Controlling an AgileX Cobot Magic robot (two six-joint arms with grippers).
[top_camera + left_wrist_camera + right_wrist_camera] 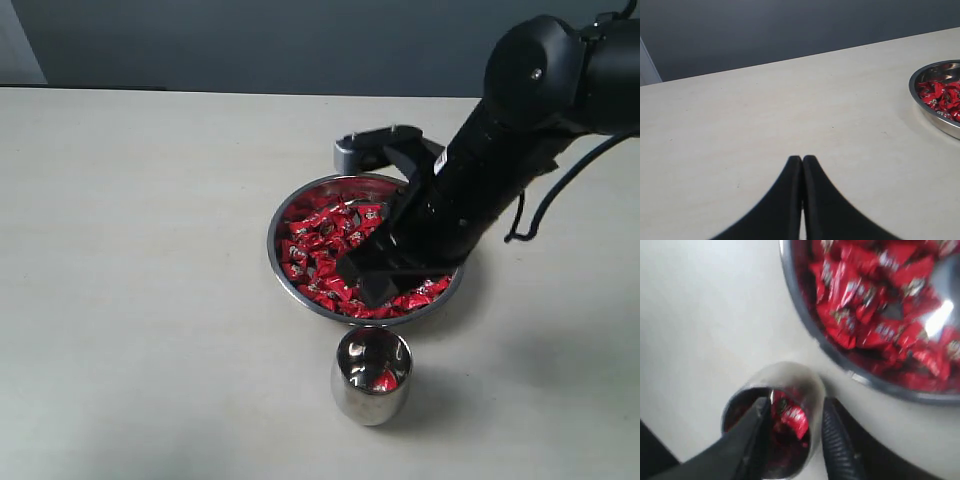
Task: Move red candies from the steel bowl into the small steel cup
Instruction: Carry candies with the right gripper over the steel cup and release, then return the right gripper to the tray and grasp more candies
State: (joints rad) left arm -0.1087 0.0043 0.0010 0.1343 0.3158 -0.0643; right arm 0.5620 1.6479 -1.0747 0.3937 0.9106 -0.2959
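A pale, matte table (150,250) runs back to a grey-blue wall (250,40). The steel bowl (272,240) sits near the middle of the table, heaped with red candies (320,240). The small steel cup (352,395) stands upright just beside the bowl's near rim, apart from it, with at least one candy (790,417) already inside.

The right gripper (365,285) hangs well above the cup and the near rim of the bowl. In the right wrist view its fingers (752,440) stand moderately apart and we see nothing pinched between the tips. The left gripper (802,162) is over bare table, well apart from the bowl, its fingers pressed together and empty.

We judge the step in hand to be a fresh pick from the heap. To do it well, we would:

- Choose a candy lying on top, a little clear of its neighbours.
- Bring the tips down on either side of its body, not its twisted ends, since the shiny wrappers look likely to slip.
- Close firmly and lift straight up so nothing drags over the rim.
- Centre over the cup's mouth, which is narrow, and release low.
- Keep the arm from nudging the cup, which looks light and easy to tip.
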